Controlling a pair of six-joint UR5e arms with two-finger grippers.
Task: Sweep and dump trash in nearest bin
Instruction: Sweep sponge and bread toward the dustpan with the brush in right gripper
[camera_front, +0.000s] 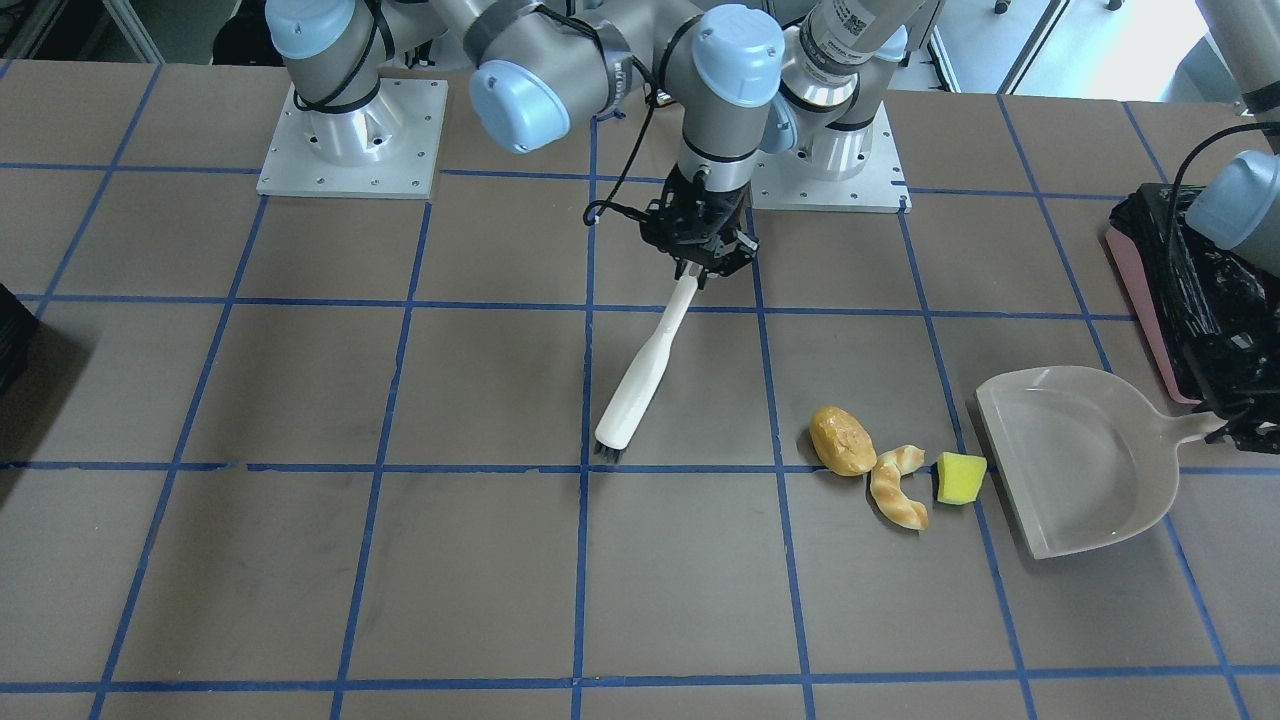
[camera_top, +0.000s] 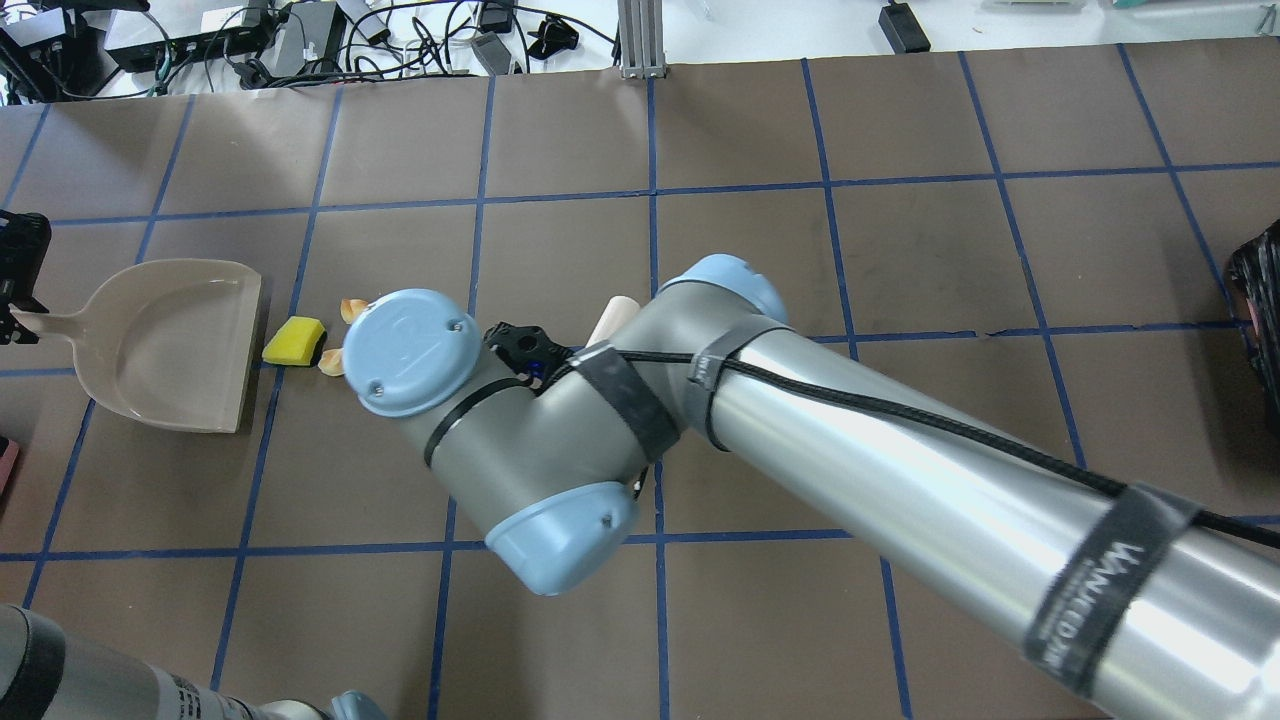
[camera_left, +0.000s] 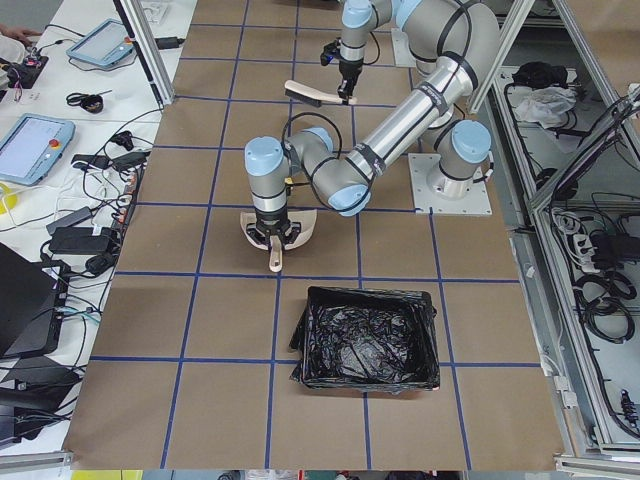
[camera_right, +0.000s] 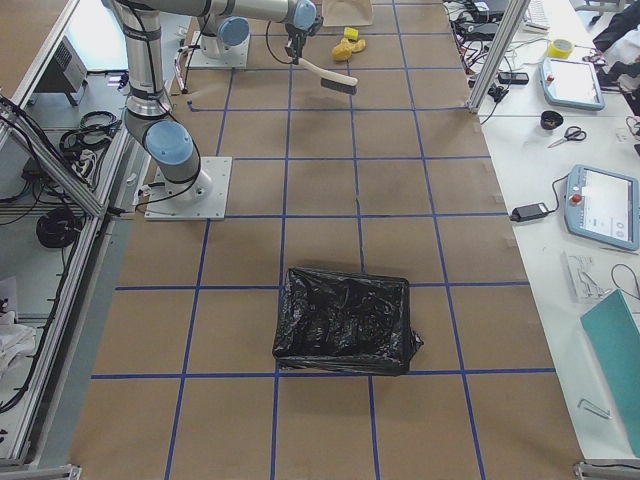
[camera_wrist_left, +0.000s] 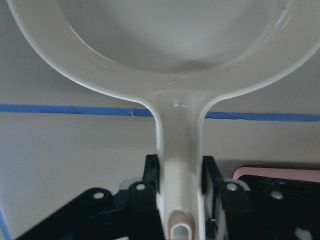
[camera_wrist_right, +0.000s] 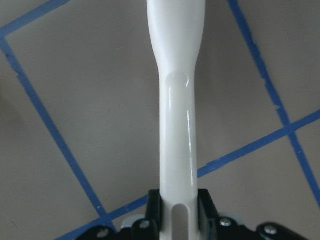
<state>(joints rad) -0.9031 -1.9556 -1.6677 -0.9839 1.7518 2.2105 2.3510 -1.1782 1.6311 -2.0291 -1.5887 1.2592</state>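
The trash lies in a row on the table: a golden potato lump (camera_front: 842, 440), a tan croissant twist (camera_front: 897, 487) and a yellow-green sponge cube (camera_front: 961, 478). The sponge sits just before the mouth of a beige dustpan (camera_front: 1080, 460). My left gripper (camera_front: 1238, 428) is shut on the dustpan handle (camera_wrist_left: 180, 150). My right gripper (camera_front: 705, 268) is shut on a white brush (camera_front: 650, 365). Its dark bristles (camera_front: 608, 452) point down, well to the side of the potato away from the dustpan. The pink bin (camera_front: 1140, 290) with its black bag stands right behind the dustpan.
Blue tape lines grid the brown table. A second black-bagged bin (camera_right: 345, 320) stands far off at the table's right end. My right arm (camera_top: 800, 430) hides the potato in the overhead view. Both arm bases (camera_front: 350, 140) sit at the table's robot side.
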